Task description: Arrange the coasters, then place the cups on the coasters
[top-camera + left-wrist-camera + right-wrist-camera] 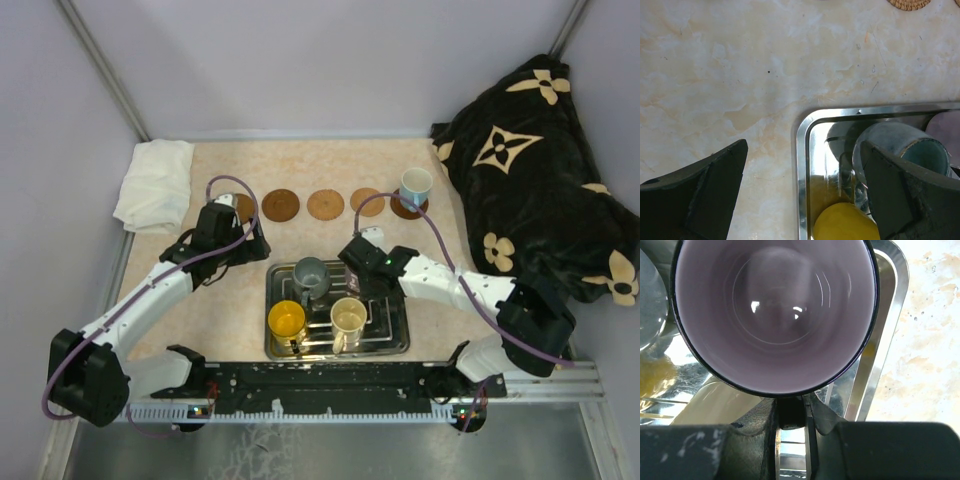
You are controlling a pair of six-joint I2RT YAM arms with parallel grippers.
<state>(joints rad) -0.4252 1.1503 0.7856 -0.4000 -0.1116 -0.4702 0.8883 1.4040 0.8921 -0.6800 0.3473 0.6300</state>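
Along the back lie several brown coasters [325, 204], and the light blue cup [416, 184] stands on the rightmost one [404, 210]. The metal tray [385, 345] holds the grey cup [310, 272], orange-yellow cup [287, 320] and cream cup [348, 316]. My right gripper [358, 262] is over the tray's far right part. In the right wrist view that gripper [791, 412] is shut on the dark handle of the purple cup [775, 315]. My left gripper [804, 147] is open and empty above the tray's far left corner [802, 150], with the grey cup [900, 145] by its right finger.
A folded white cloth [155, 185] lies at the back left. A black patterned cushion [540, 170] fills the right side. The leftmost coaster [243, 207] is partly hidden behind my left arm. Bare tabletop shows left of the tray.
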